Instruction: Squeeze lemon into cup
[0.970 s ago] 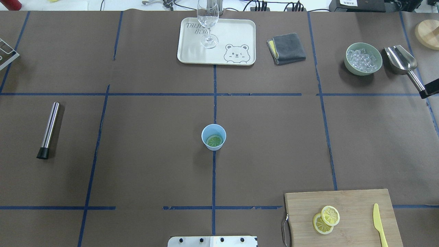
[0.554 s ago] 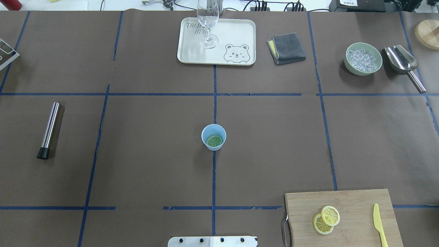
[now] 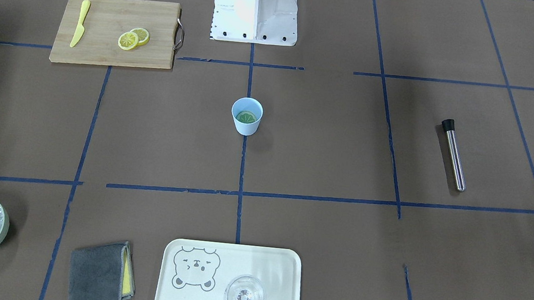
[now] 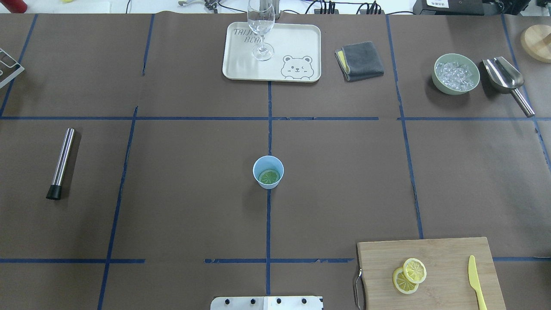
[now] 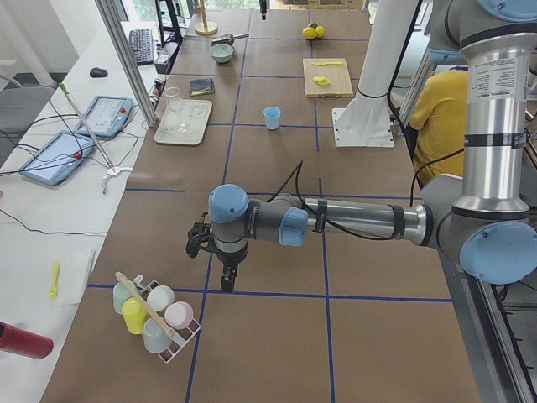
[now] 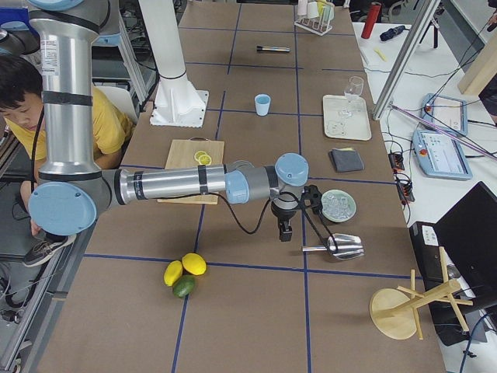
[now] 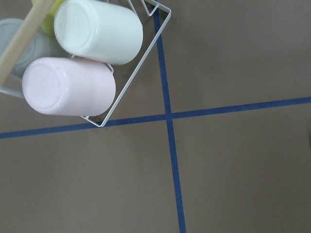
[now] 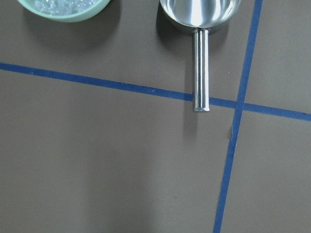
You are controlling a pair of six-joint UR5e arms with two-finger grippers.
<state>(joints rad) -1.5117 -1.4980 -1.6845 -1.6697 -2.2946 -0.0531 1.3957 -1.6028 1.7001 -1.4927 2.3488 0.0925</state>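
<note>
**Q:** What changed just now?

**A:** My right end effector (image 6: 284,231) was a dark block at the overhead view's right edge a second ago, beside the handle of the shiny steel scoop (image 4: 501,74). It is out of that view now. The side view has it hanging over bare brown-paper tabletop (image 4: 172,193), near the scoop and the pale green bowl of ice (image 4: 455,91). My left end effector has moved too.

**Q:** And what does that mean for the task?

**A:** The thin round lemon slice (image 4: 269,177) lies flat in the bottom of the small light-blue tapered plastic cup (image 4: 261,165). The cup stands upright mid-tabletop on the blue tape line. I judge the slice delivered and both arms well away from it. I can't tell whether any juice is in there.

**Q:** End effector state?

**A:** I can't tell for either one. Each shows only in a side view, and the wrist cameras catch no fingers. My left end effector (image 5: 225,285) hangs near the white wire rack of upturned plastic cups (image 7: 121,92), and nothing shows in its grip.

**Q:** Materials, quickly?

**A:**
- **Cup:** matte, smooth, no handle. It is probably light and easy to tip.
- **Slice:** it looks greenish inside the blue walls, with segmented flesh.
- **Other slices:** two yellow-rinded ones (image 4: 409,275) overlap on the bamboo cutting board (image 4: 447,254), with a yellow plastic knife (image 4: 476,282) near them.
- **Tabletop:** dull paper with a blue tape grid.
</note>
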